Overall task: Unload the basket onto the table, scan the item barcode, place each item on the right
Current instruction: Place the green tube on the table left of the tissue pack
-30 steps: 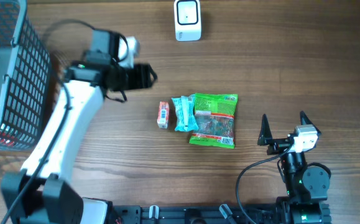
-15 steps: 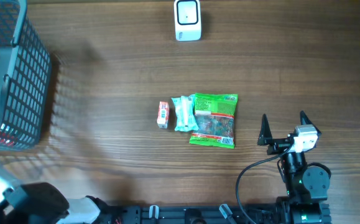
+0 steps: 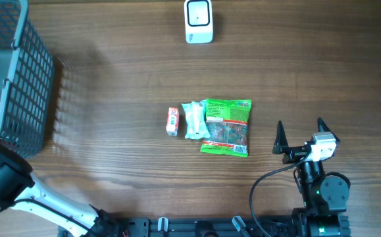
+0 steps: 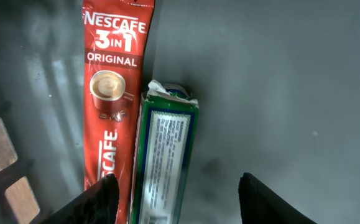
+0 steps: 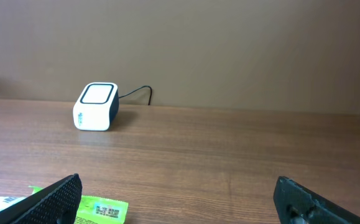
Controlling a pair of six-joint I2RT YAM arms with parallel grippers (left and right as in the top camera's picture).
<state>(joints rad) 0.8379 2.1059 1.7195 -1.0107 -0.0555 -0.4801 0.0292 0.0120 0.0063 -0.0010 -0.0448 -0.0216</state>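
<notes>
The right gripper (image 3: 301,136) gapes empty. A green packet (image 3: 226,127) lies near its left finger; the scanner (image 3: 199,22) sits well beyond.

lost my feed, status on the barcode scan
Left pincer open in basket, over coffee sachet and green box. Right pincer open, parked. Nothing at scanner; green bag mid-table.

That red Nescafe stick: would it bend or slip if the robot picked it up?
The Nescafe stick is long, thin and flat, so it would probably flop if gripped at one end. It looks like a single-serve sachet, likely very light. Its wrapper seems glossy, so it might slip; lying flat, it shouldn't roll.
</notes>
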